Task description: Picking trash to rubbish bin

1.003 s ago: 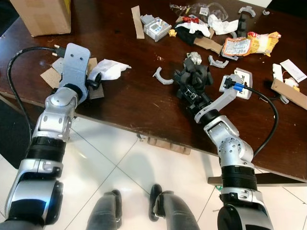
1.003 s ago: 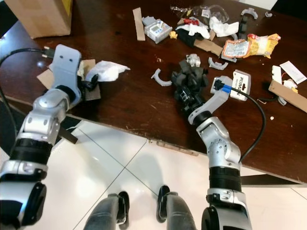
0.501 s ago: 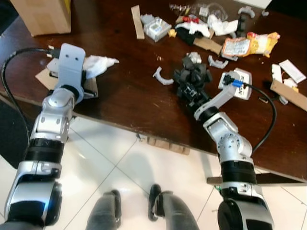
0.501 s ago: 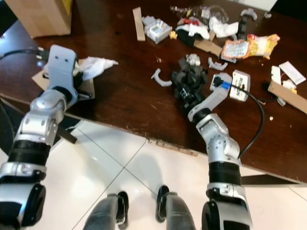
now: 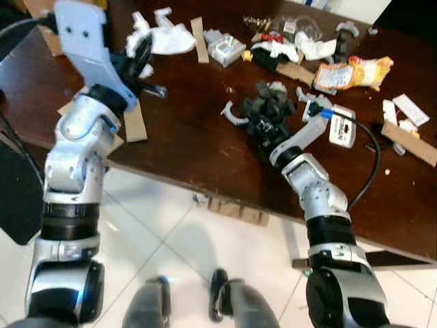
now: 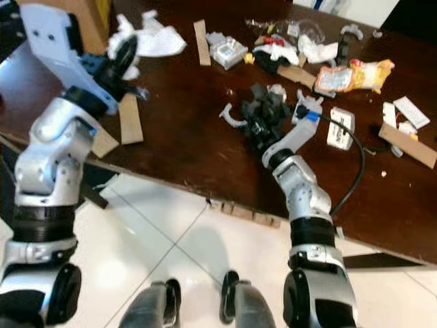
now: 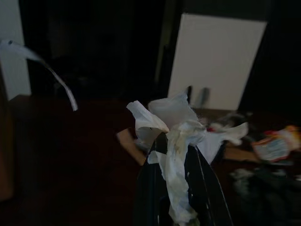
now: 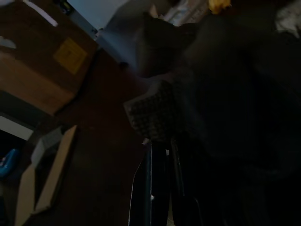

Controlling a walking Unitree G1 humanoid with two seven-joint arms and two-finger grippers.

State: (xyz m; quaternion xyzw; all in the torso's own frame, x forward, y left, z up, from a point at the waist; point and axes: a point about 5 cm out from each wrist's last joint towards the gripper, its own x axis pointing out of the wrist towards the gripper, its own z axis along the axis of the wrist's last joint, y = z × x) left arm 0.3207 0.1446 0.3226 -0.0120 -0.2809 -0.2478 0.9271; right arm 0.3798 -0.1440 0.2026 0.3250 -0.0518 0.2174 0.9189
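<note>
While raised, left pincer (image 7: 175,188) pinches crumpled tissue (image 7: 175,136), long axis along fingers.

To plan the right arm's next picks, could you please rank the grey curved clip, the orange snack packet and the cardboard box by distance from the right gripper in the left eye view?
1. Grey curved clip: just left of the right gripper.
2. Orange snack packet: farther back, to the right.
3. Cardboard box: far-left table corner, behind the left arm.

You've got a crumpled white tissue (image 7: 176,141) pinched btwn the left gripper (image 7: 181,183) jaws, lifted off the surface, loose ends sticking up. Black foam scrap bundle is held just over mid-surface in the right gripper (image 8: 162,155).
</note>
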